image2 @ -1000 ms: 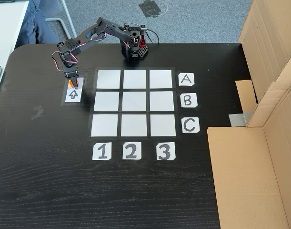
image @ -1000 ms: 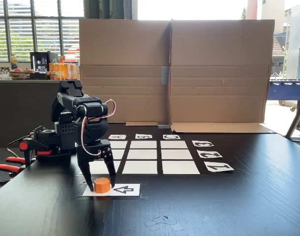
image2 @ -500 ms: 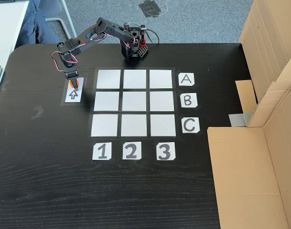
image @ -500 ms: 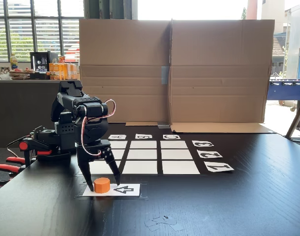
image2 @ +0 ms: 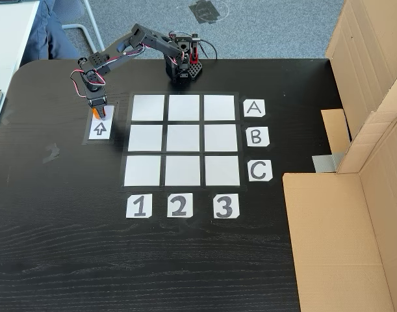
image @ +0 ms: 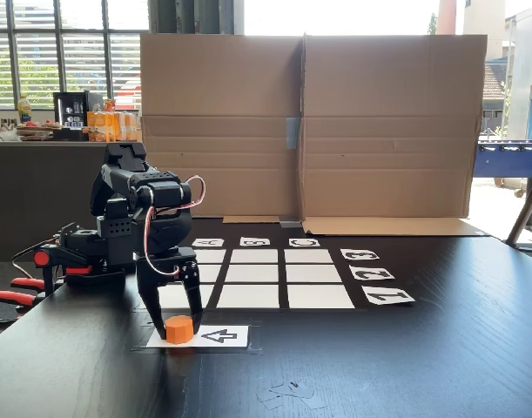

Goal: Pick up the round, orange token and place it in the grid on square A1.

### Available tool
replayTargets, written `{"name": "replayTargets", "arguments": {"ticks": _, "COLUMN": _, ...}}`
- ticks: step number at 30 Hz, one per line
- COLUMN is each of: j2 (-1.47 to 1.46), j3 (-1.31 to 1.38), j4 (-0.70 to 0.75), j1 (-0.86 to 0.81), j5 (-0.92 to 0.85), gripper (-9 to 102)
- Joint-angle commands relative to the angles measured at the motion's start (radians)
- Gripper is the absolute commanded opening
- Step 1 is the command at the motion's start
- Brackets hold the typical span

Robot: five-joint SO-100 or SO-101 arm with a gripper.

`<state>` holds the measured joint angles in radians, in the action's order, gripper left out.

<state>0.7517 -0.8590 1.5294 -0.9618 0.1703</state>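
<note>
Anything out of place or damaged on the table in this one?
Mostly tidy. Grid and label cards lie straight; token sits on the arrow card between the claw fingers. Oddities: a pale scuff on the table, and clear tape scraps near the front edge.

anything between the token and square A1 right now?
Nothing stands between. In the top-down fixed view, token sits on the arrow card; only bare black table separates it from square A1.
</note>
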Motion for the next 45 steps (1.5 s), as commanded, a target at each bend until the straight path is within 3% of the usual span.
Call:
{"name": "replayTargets", "arguments": {"ticks": 1, "j2": 0.020, "j3": 0.032, "j4": 0.000, "j1": 0.003, "j5": 0.000, "gripper": 8}}
{"name": "replayTargets", "arguments": {"ticks": 10, "j2": 0.150, "j3": 0.020, "j4": 0.014, "j1": -0.018, "j5": 0.006, "gripper": 8}}
{"name": "replayTargets", "arguments": {"ticks": 19, "j2": 0.485, "j3": -0.155, "j4": 0.020, "j1": -0.052, "j5": 0.000, "gripper": 8}}
{"name": "replayTargets", "arguments": {"ticks": 33, "j2": 1.155, "j3": -0.715, "j4": 0.021, "j1": -0.041, "j5": -0.006, "gripper": 8}}
{"name": "replayTargets", "arguments": {"ticks": 45, "j2": 1.500, "j3": -1.264, "j4": 0.011, "j1": 0.035, "j5": -0.081, "gripper": 7}}
